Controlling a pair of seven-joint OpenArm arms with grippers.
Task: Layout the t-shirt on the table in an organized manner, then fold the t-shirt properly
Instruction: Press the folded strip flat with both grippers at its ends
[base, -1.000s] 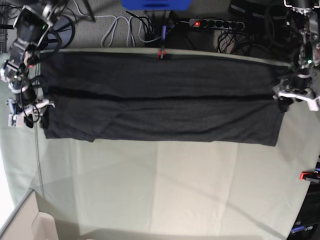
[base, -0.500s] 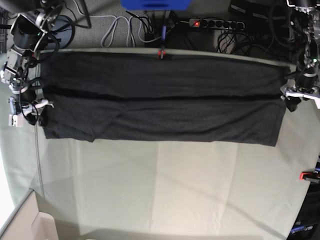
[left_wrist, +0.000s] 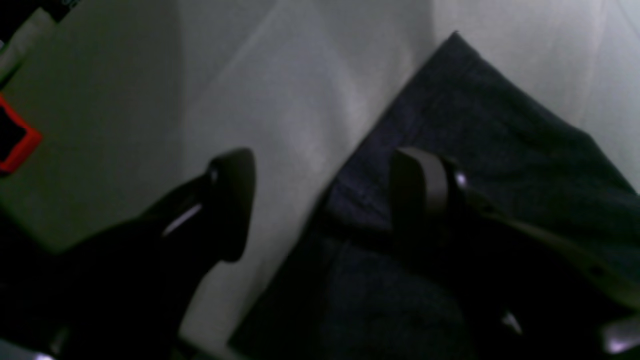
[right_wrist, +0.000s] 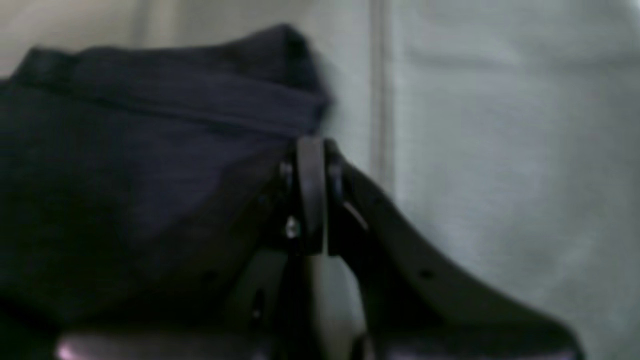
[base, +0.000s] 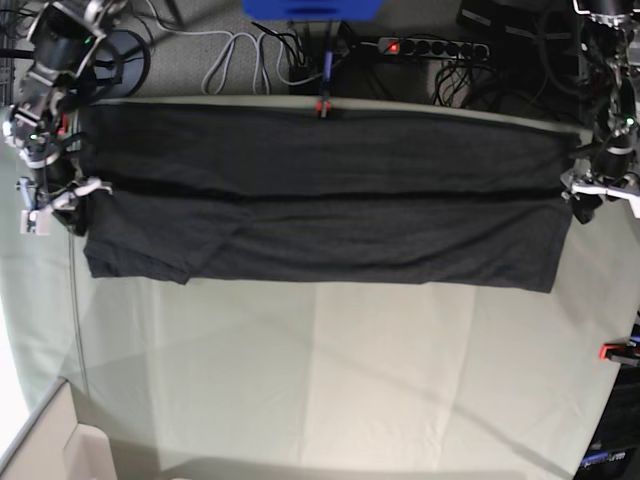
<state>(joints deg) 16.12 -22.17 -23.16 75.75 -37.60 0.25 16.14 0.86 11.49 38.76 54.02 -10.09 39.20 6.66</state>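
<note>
The t-shirt, plain dark side up, lies as a long band across the far part of the table, with a lengthwise fold line along its middle. My left gripper is at the band's right end. In the left wrist view it is open, with one finger over bare table and the other over the t-shirt. My right gripper is at the band's left end. In the right wrist view its fingertips are pressed together against the edge of the t-shirt.
A red clamp sits on the table's far edge and another at the right edge, also seen in the left wrist view. A power strip and cables lie behind the table. A pale box is at the front left corner.
My right gripper has closed at the shirt's left end. My left gripper has shifted slightly to the right, off the shirt's end.
</note>
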